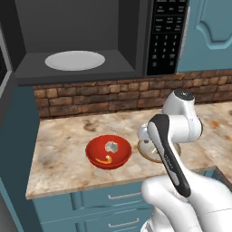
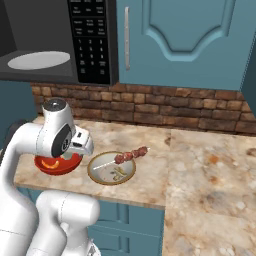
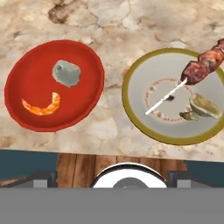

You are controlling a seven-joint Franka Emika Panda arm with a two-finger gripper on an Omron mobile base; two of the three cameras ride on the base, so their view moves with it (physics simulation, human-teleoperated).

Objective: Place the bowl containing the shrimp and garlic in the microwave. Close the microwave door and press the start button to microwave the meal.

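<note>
Nearest us ran the front edge of the counter [image 1: 59, 176], with blue drawers [image 1: 113, 197] under it. Our pincer hung above that edge, looking down at the dishes; the log and the hand view agreed that its tips stood wide apart with nothing between them, touching nothing. We could not make out the tips themselves, so we place no mark on them.

Just past the edge sat the bowl [image 1: 108, 152], upright on the marble and near the front. In it lay the shrimp [image 3: 42, 106] on the near side and the garlic [image 3: 67, 73] just beyond, the two close but apart. In the right base view our arm covered most of the bowl [image 2: 56, 164], leaving a red arc.

Right of the bowl, just beside it but not touching, stood the plate [image 3: 140, 118], tan-rimmed. A skewer [image 2: 131, 155] rested across its far right rim, the meat hanging over the edge, the stick pointing to the plate's middle. Small greenish scraps [image 3: 202, 106] lay on the plate's right side.

Farther back rose the brick wall [image 1: 113, 97]. Above it hung the microwave [image 1: 27, 68], cavity open, with the turntable [image 1: 74, 60] bare inside. Its keypad [image 1: 165, 38] stood to the right of the cavity. The door [image 1: 3, 63] showed as a grey sliver at the far left, swung out. Right of the keypad were blue cabinets [image 2: 185, 40].
</note>
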